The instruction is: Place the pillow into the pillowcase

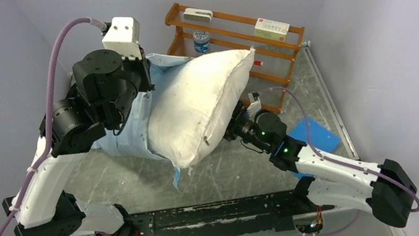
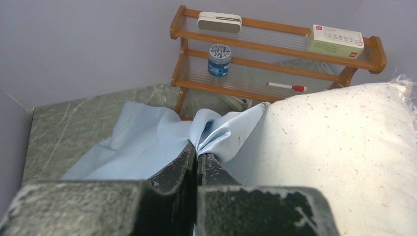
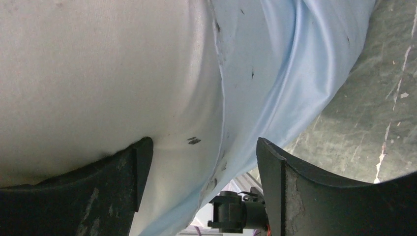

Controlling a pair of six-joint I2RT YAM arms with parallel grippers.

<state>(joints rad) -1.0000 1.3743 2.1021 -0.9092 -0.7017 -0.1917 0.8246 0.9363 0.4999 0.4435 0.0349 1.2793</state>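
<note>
- Overhead, saw a grey-green marbled table (image 1: 228, 174) hemmed by plain pale walls, with a wooden rack (image 1: 231, 30) set at its far edge.
- Counted on the rack's top shelf a flat white device (image 1: 198, 14) and a white box (image 1: 272, 27); on the shelf below, a small blue jar (image 1: 201, 40) and a red-capped marker (image 2: 286, 87).
- Noted a small bright-blue sheet (image 1: 317, 133) lying flat on the table, in front of the rack toward the right arm's side.
- Found the pillow (image 1: 199, 107), plump and off-white, just in front of the rack, one corner reaching close to its lower shelf.
- Found the pillowcase (image 1: 126, 140) wrapped over the end of the pillow toward the left arm, with the end toward the right arm bare.
- Caught the left gripper (image 2: 196, 156) pinched tight on a bunched fold of the pillowcase, on the rack's near side, with only cloth between its fingers.
- Caught the right gripper (image 3: 204, 152) spread wide under the pillow and gripping nothing, one finger (image 3: 123, 167) pressed into the pillow's underside, the pillowcase's hem crossing the gap; contact of the other finger with the cloth unclear.
</note>
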